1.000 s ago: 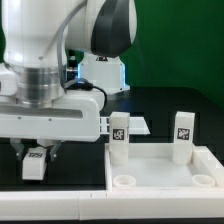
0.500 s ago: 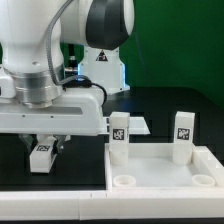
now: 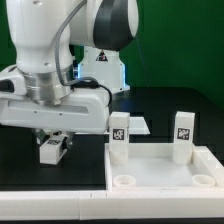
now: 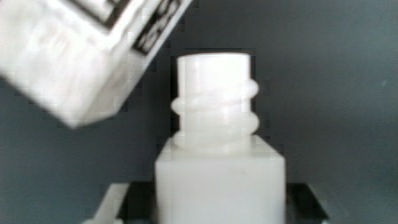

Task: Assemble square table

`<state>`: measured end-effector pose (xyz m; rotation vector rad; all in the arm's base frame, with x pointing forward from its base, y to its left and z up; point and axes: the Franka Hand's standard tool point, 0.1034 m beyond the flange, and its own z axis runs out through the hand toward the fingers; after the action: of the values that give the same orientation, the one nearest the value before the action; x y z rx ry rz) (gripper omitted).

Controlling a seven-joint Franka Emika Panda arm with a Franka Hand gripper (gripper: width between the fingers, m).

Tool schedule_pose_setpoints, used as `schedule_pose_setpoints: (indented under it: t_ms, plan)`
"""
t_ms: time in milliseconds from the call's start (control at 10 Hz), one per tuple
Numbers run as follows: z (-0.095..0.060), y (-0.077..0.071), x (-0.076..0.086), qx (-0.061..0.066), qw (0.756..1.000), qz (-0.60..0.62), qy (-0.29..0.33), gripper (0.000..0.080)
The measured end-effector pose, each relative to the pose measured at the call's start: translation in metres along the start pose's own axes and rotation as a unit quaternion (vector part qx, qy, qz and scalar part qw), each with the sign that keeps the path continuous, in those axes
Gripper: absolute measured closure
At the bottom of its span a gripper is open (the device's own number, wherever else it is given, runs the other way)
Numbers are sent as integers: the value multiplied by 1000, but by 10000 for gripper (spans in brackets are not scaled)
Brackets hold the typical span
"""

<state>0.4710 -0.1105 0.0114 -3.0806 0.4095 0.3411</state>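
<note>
My gripper [image 3: 53,140] is shut on a white table leg [image 3: 53,150] and holds it just above the black table, at the exterior view's left of the tabletop. In the wrist view the leg [image 4: 219,140] stands between my dark fingers [image 4: 128,200], its threaded peg pointing away. The white square tabletop [image 3: 160,168] lies at the exterior view's lower right, rim up. Two tagged legs [image 3: 120,138] [image 3: 183,137] stand upright in its far corner sockets. Two near corner sockets [image 3: 123,180] show open.
A white bar [image 3: 60,188] runs along the table's front edge. A tagged white piece [image 4: 89,55] shows close beside the held leg in the wrist view. The robot's white base [image 3: 100,70] stands behind.
My gripper has carried the leg toward the exterior view's right, closer to the tabletop. The tabletop and its two standing legs have not moved.
</note>
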Motion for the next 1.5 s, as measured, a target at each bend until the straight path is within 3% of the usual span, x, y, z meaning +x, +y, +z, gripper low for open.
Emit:
schedule_pose_setpoints:
  t_ms: [200, 300, 400, 500, 600, 900, 1200, 1500]
  plan:
    - [0, 0, 0, 0, 1000, -1, 0, 515]
    - [0, 0, 0, 0, 1000, -1, -1, 359]
    - [-1, 0, -4, 2, 1000, -4, -22, 359]
    - [-14, 0, 4, 10, 999, -5, -48, 231]
    - [-27, 2, 20, 12, 999, -8, -46, 167]
    - [-43, 3, 39, 25, 986, -7, -167, 155]
    - [-39, -5, 41, 24, 955, -3, -296, 150]
    - [-29, -5, 40, 26, 948, -22, -317, 150]
